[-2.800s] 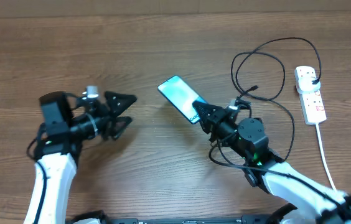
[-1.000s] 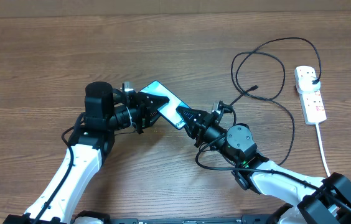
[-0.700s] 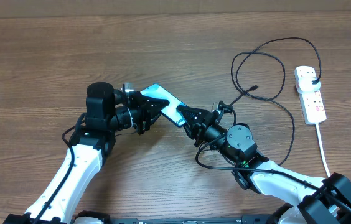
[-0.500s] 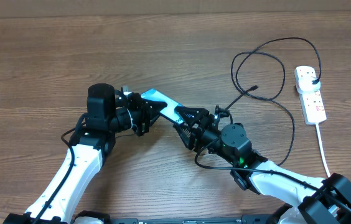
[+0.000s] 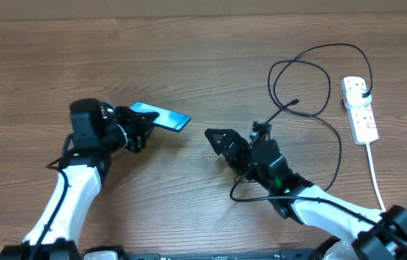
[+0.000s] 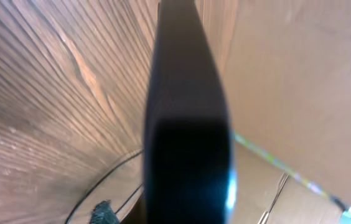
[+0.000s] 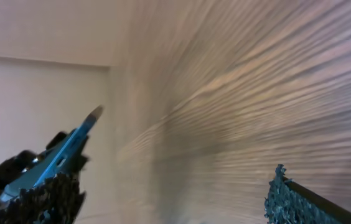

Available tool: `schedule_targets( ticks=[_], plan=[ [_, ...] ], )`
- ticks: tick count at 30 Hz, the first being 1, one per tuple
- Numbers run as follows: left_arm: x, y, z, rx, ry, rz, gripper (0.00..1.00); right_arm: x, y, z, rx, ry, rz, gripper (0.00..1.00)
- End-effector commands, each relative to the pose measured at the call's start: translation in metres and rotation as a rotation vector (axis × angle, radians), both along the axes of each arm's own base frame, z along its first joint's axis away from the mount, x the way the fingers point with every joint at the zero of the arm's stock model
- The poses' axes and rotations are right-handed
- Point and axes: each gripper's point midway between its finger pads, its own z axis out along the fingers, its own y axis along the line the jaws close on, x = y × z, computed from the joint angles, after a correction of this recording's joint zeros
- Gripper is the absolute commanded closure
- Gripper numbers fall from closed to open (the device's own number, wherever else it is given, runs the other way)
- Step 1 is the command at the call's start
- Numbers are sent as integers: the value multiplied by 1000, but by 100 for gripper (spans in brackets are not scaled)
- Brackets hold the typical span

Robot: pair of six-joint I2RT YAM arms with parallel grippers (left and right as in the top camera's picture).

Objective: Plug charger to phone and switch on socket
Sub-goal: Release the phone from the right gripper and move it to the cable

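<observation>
The phone (image 5: 162, 116), its teal screen up, hangs tilted above the table with my left gripper (image 5: 138, 123) shut on its left end. In the left wrist view the phone (image 6: 188, 124) shows edge-on as a dark bar running away from the camera. My right gripper (image 5: 222, 144) stands open and empty to the right of the phone, apart from it. Between its wide fingers (image 7: 287, 199), the right wrist view shows blurred table and the phone (image 7: 63, 152) at far left. The charger (image 5: 328, 90) loops at back right, its connector tip (image 5: 295, 102) lying loose. The socket (image 5: 359, 108) lies at the far right.
A white cord (image 5: 377, 173) runs from the socket towards the front edge. A black cable (image 5: 243, 193) of the right arm loops beside that arm. Bare wooden table (image 5: 189, 58) lies behind both arms.
My right gripper has opened and let go of the phone. The left gripper has closed on the phone and carried it to the left, away from the right gripper.
</observation>
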Motion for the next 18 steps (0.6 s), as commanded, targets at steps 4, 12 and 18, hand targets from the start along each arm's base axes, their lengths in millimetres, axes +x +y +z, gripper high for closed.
schedule_targets(
  ticks=[4, 12, 18],
  plan=[
    [20, -24, -4, -111, -17, -178, 96, 44, -62, 38, -248, -58, -80, 0],
    [22, -59, -5, -195, -9, -355, 96, 85, -150, 62, -600, 199, -168, 0],
    [19, -62, -1, -214, -16, -380, 96, 97, -164, 35, -657, 240, -251, 12]
  ],
)
